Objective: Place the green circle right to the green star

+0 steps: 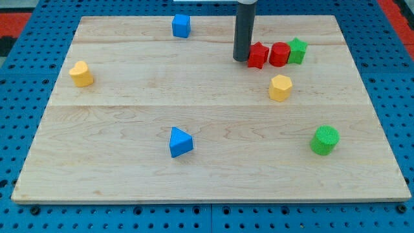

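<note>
The green circle (324, 140) is a ribbed green cylinder at the view's lower right of the wooden board (207, 129). The green star (297, 50) sits at the view's upper right, touching a red cylinder (279, 54), which touches a red star (258, 55). My tip (241, 59) stands on the board just left of the red star, touching or nearly touching it. The tip is far from the green circle, up and to the left of it.
A yellow hexagon (280, 87) lies below the red blocks. A blue cube (181, 26) sits near the top edge, a yellow heart (81, 74) at the left, and a blue triangle (180, 142) at the lower middle. Blue pegboard (388, 77) surrounds the board.
</note>
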### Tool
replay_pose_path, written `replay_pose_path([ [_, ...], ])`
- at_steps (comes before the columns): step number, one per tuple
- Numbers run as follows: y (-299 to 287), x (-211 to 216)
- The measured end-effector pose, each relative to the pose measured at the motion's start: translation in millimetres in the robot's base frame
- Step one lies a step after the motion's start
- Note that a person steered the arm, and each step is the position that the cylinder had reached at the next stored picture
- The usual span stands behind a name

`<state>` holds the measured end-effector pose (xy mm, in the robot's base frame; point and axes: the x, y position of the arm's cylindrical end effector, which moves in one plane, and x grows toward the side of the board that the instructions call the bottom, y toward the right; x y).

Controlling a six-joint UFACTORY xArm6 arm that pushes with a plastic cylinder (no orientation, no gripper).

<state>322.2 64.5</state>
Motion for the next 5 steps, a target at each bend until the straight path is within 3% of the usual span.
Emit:
replay_pose_path([
  [1, -14.8, 34.0],
  [3, -44.5, 162.4],
  [4, -17.7, 204.8],
  [5, 30.6, 219.2],
])
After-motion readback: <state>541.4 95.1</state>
